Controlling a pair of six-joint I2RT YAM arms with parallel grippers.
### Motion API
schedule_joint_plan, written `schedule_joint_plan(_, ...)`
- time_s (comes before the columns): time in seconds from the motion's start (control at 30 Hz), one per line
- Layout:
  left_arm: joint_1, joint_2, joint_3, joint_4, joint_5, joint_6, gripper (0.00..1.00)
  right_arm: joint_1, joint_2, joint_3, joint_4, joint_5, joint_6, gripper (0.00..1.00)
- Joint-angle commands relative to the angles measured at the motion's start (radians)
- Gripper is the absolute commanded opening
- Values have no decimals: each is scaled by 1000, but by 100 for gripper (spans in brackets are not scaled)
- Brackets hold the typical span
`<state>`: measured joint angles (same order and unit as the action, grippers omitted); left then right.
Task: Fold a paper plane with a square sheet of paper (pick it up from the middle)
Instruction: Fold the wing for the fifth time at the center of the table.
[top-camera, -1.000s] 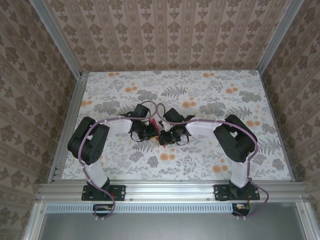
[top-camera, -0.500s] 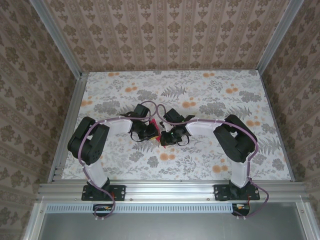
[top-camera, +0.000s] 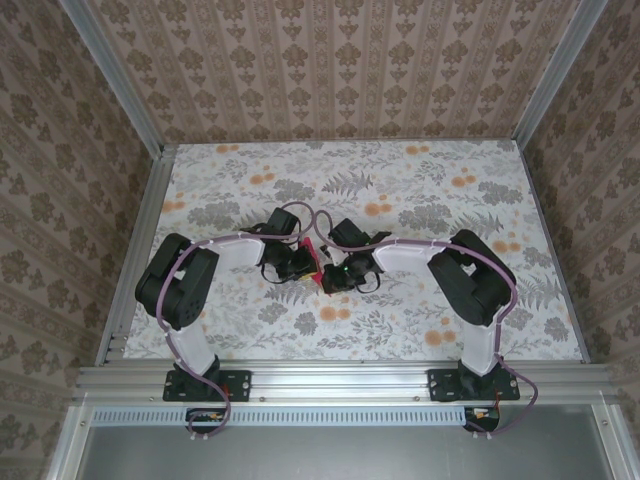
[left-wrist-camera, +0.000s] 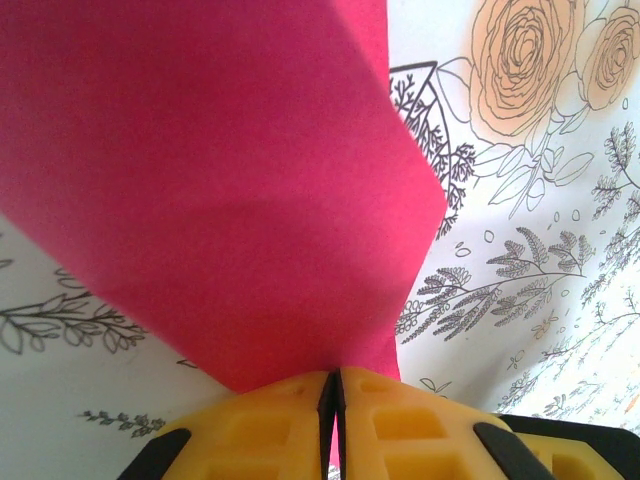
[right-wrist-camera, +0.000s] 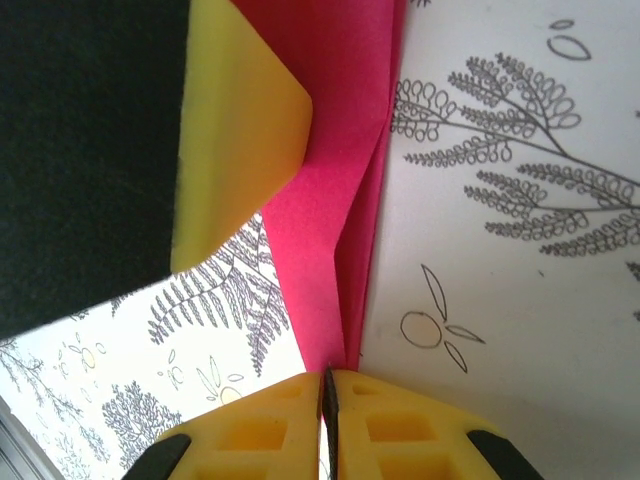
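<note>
1. My left hand (left-wrist-camera: 333, 400) is pinched closed on the magenta sheet of paper (left-wrist-camera: 200, 180), which fans out just ahead of it, above the flowered desk (left-wrist-camera: 530, 250).
2. My right hand (right-wrist-camera: 327, 395) is closed on a folded edge of the same sheet, its layers rising straight ahead.
3. The paper looks light, thin and floppy, easy to tear or crease; I judge firm pinches near the folds safest.

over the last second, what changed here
The right end effector edged slightly forward, and the pink paper shifted with it. Both end effectors stayed shut on the paper; the left end effector held its place.
</note>
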<state>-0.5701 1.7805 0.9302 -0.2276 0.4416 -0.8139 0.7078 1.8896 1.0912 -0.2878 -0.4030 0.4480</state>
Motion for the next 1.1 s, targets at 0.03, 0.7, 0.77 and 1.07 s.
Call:
schedule_joint_plan(0.03,1,51,-16,-68,-86,17,14,5,-68,-12,-11,-35,17,13)
schedule_joint_plan(0.7,2,51,-13,-66,-77,11,14,8,54,51,-67,-11,1,13)
schedule_joint_plan(0.77,3,53,-13,-67,-80,10,14,9,54,44,-82,4,-4,13)
schedule_joint_plan(1.07,9,59,-15,-72,-85,15,14,9,14,-14,-102,-13,-23,13)
